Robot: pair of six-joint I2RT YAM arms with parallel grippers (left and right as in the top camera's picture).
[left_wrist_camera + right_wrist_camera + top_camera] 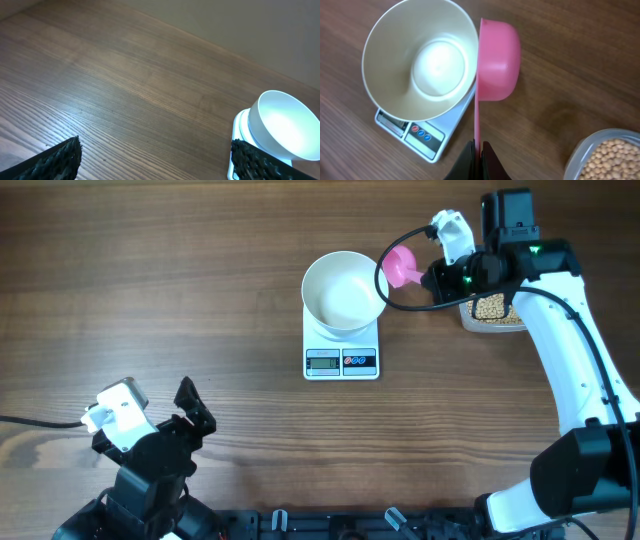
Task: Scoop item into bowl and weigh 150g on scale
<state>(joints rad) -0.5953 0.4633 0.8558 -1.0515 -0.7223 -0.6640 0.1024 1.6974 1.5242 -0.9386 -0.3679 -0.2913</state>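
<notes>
The white bowl (345, 290) stands on the white scale (341, 361), and no beans show inside it. My right gripper (432, 277) is shut on the thin handle of a pink scoop (400, 267). The scoop's cup (497, 60) is turned on its side just right of the bowl's rim (420, 60), with no beans visible in it. The tan beans (615, 160) lie in a clear tub (492, 310) under my right arm. My left gripper (195, 405) is open near the front left, holding nothing. Its fingertips (62, 157) frame bare wood, with the bowl (282, 125) ahead to the right.
The scale's display and buttons (415, 132) face the table's front. A black cable runs from the right wrist around the scoop's cup. A black cable lies at the left edge beside my left arm.
</notes>
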